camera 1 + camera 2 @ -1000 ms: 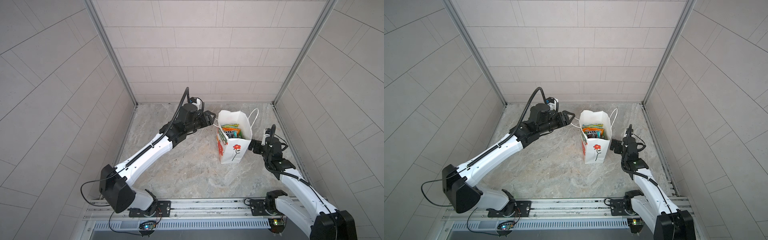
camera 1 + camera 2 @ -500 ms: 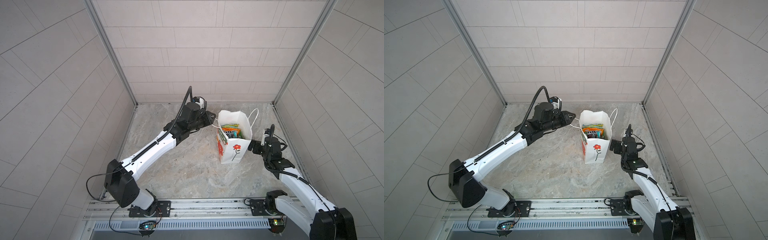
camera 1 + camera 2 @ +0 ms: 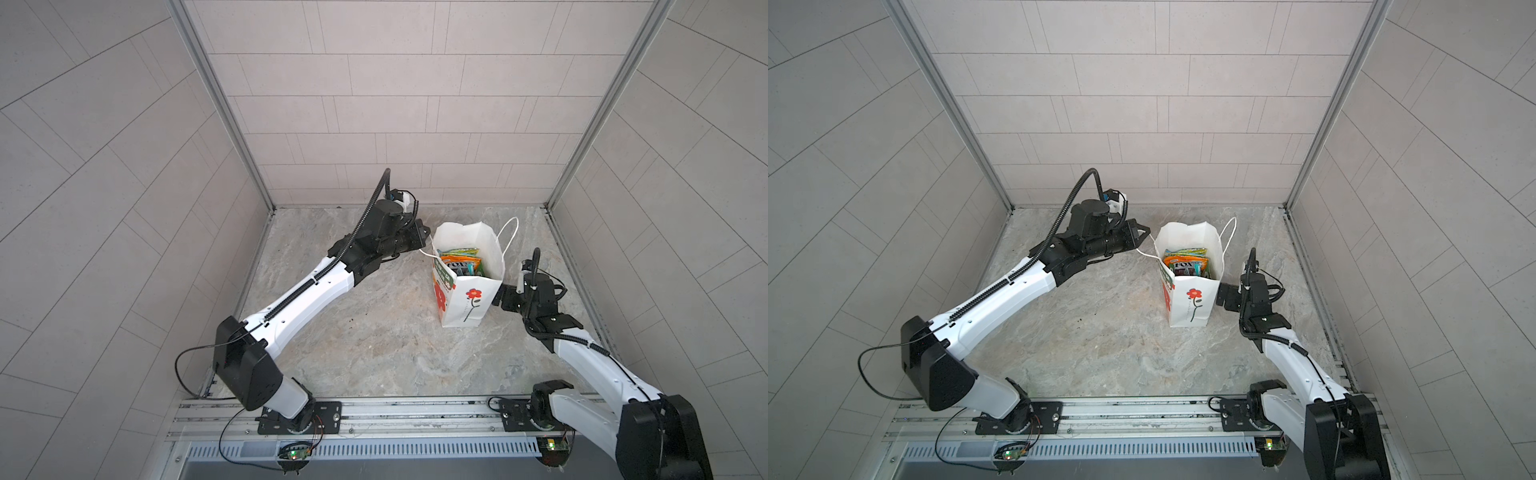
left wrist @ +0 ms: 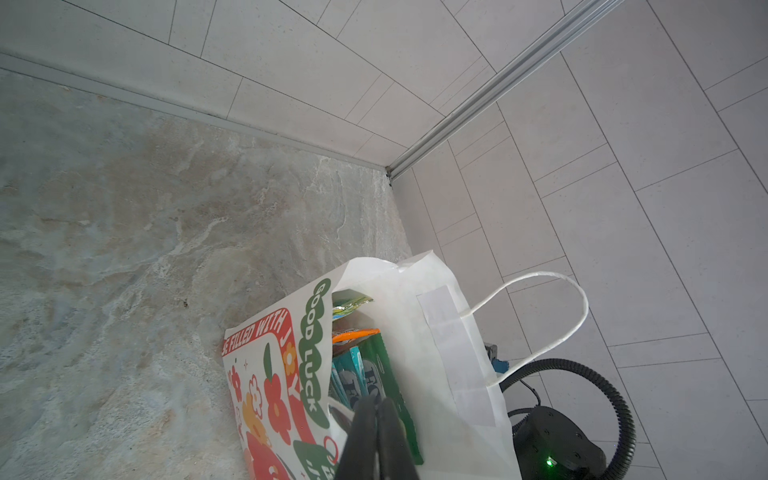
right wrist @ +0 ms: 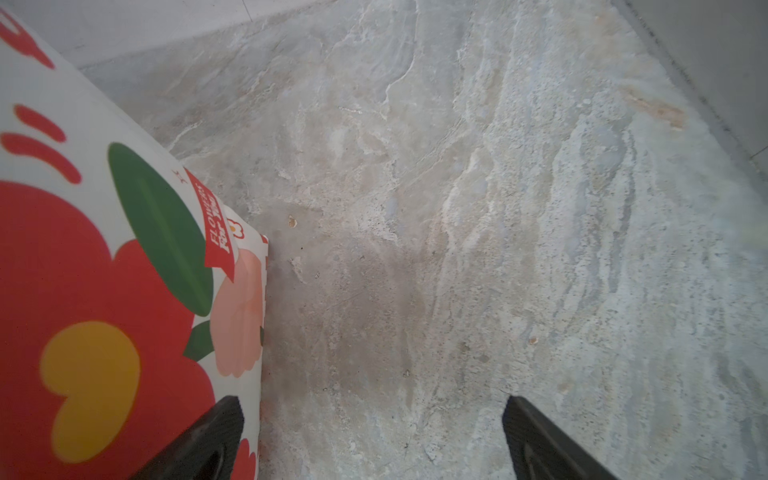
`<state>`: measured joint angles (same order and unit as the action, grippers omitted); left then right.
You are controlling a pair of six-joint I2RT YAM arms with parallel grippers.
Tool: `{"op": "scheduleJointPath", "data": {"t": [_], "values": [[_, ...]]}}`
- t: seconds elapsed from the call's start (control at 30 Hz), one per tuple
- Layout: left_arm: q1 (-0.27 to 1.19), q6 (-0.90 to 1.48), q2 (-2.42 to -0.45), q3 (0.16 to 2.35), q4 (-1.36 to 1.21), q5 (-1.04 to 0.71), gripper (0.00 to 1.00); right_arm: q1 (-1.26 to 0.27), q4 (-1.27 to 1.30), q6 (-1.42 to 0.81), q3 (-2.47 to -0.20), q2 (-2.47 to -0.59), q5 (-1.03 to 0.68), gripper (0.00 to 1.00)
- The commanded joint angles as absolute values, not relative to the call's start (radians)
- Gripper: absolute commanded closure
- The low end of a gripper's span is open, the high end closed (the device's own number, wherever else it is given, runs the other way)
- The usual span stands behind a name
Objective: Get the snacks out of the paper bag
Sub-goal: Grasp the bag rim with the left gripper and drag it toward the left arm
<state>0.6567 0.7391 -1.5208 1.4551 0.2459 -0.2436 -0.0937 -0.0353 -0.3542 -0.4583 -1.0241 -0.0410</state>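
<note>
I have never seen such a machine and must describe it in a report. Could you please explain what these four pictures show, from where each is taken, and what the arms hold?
These are two robot arms, the left arm and the right arm, bolted to a rail at the near edge of the table. Each arm ends in a gripper with two fingers. Two pictures come from two cameras high above and look nearly alike; the other two come from small cameras on the wrists. On the table stands one paper bag, upright and open, with the snacks inside. The left gripper is shut and seems to pinch the bag's near cord handle. The right gripper is open and holds nothing; one finger is at the bag's printed side.
</note>
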Motion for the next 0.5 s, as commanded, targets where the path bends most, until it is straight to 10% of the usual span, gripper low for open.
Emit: {"op": "scheduleJointPath", "data": {"t": [0.0, 0.47], "values": [[0.623, 0.663, -1.501, 1.506, 0.237, -0.27, 1.0, -0.103, -0.04, -0.334, -0.488, -1.053, -0.15, 0.04], [0.444, 0.378, -1.543, 1.67, 0.396, -0.435, 1.0, -0.346, 0.234, -0.449, -0.493, -1.231, -0.113, 0.15]]}}
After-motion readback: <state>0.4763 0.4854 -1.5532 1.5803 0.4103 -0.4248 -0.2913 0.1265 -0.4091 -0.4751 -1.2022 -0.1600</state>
